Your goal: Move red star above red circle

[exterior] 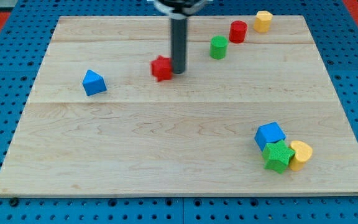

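The red star [161,68] lies on the wooden board [166,137], left of centre in the upper half of the view. The red circle [238,31] stands near the view's top, to the right, well apart from the star. My tip [178,71] is down on the board right against the star's right side. The dark rod rises straight up from it to the view's top edge.
A green circle [218,47] sits between star and red circle. A yellow block [263,21] is right of the red circle. A blue triangle [94,82] lies at the left. A blue cube [270,135], green star [278,156] and yellow heart [301,154] cluster at the bottom right.
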Robot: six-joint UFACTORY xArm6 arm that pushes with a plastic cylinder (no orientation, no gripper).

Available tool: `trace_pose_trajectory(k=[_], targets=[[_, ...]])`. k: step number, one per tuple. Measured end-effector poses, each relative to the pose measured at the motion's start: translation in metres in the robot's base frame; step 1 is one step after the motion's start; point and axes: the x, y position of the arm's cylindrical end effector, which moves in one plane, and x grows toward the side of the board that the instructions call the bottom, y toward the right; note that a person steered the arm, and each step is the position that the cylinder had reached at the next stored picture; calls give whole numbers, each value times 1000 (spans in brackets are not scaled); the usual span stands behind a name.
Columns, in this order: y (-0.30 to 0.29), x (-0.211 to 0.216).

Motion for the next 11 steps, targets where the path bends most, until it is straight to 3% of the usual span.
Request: trace_pose_trajectory(k=[2,5,7,9,10,11], targets=[[-91,7],[116,-36],[128,-70],[214,-84],[186,-113],[122,-126]])
